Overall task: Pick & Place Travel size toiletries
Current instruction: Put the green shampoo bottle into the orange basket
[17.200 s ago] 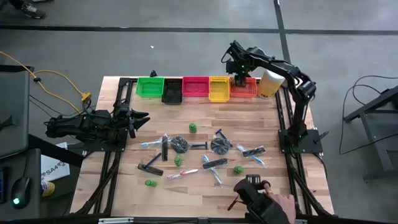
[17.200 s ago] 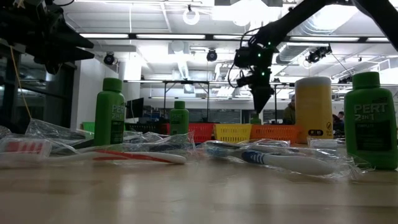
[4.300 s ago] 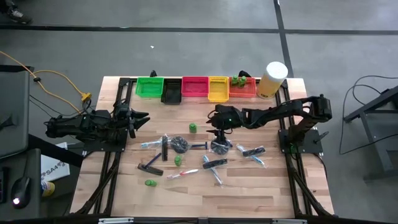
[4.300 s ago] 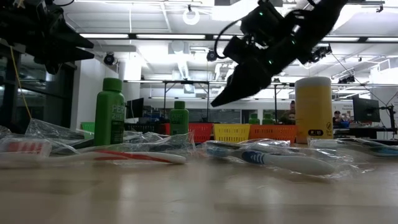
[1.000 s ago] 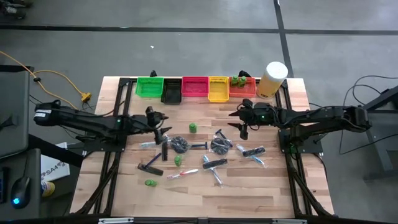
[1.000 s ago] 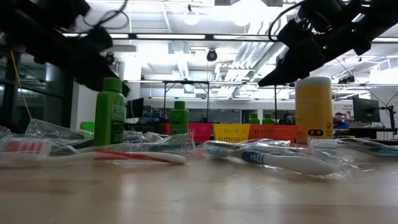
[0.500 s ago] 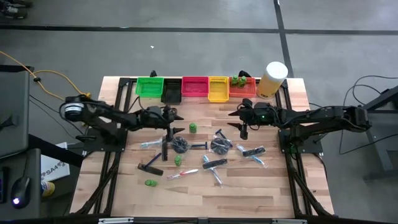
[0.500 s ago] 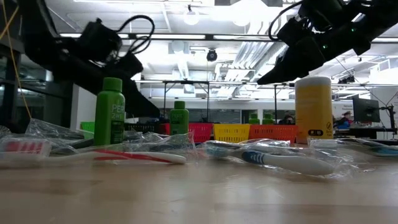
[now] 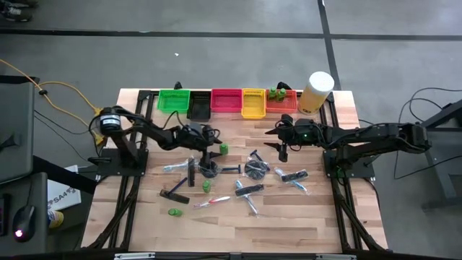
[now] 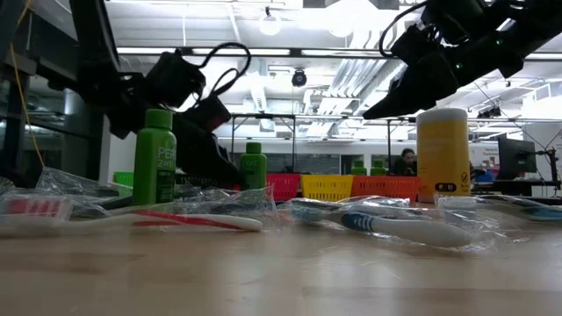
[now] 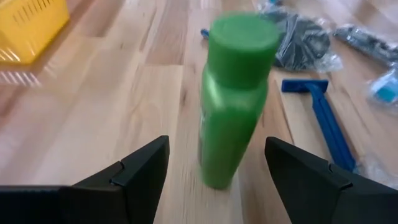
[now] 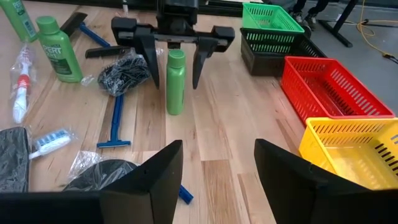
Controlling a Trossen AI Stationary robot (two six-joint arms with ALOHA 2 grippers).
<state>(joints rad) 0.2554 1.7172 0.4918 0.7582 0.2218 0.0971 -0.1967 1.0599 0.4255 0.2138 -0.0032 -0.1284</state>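
Toward the table's far edge, near its middle, a green bottle (image 9: 223, 149) stands upright between the left gripper's (image 9: 214, 148) spread fingers, seemingly untouched, though the wrist picture is blurred. Combs, toothbrushes and wrapped pieces lie nearer the centre. Right gripper (image 9: 273, 137) hovers toward the far right, jaws apart, empty.
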